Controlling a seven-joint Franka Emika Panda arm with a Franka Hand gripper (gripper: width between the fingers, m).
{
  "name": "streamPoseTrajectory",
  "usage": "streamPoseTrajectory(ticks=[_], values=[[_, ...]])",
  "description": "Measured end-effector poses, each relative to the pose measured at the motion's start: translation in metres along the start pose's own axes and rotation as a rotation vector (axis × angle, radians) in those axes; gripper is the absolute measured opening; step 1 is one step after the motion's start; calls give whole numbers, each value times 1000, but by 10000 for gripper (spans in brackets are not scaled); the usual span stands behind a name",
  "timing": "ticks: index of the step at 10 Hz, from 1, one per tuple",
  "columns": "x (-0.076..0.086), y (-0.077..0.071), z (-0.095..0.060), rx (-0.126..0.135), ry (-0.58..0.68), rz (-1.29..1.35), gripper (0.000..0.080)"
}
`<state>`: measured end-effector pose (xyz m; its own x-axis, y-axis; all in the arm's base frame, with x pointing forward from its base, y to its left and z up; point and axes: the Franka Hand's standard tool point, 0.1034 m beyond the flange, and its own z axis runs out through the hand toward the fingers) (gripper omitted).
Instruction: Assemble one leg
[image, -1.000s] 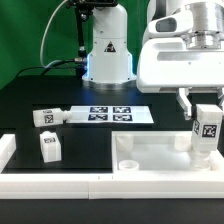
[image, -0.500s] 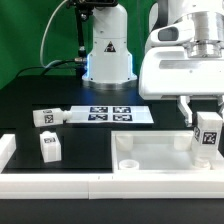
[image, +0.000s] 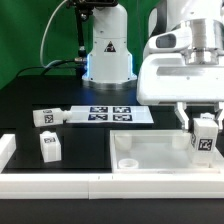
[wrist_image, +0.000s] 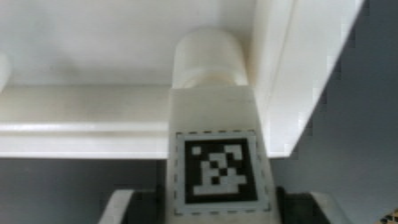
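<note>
The robot's two-finger claw is gripping a small white stubby plastic leg with a black-and-white square tag, its fingers closed against the leg's sides. The leg is hanging upright at the exterior view's right, over the corner of a large white square tray-like panel; whether it is touching the panel cannot be told. In the wrist view the leg is pointing at the panel's corner. Two similar white blocks are resting on the black tabletop, one just beside the marker board.
</note>
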<state>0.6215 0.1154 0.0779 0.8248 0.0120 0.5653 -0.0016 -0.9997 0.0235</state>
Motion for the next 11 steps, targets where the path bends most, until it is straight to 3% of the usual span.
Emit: streamPoseTrajectory(ticks=[3, 4, 5, 6, 7, 11], values=[[0, 0, 0, 0, 5, -11, 287], [0, 0, 0, 0, 5, -14, 373], [0, 0, 0, 0, 1, -18, 373], [-1, 1, 1, -2, -37, -23, 568], [6, 3, -1, -5, -82, -12, 624], [21, 9, 1, -10, -415, 28, 648]])
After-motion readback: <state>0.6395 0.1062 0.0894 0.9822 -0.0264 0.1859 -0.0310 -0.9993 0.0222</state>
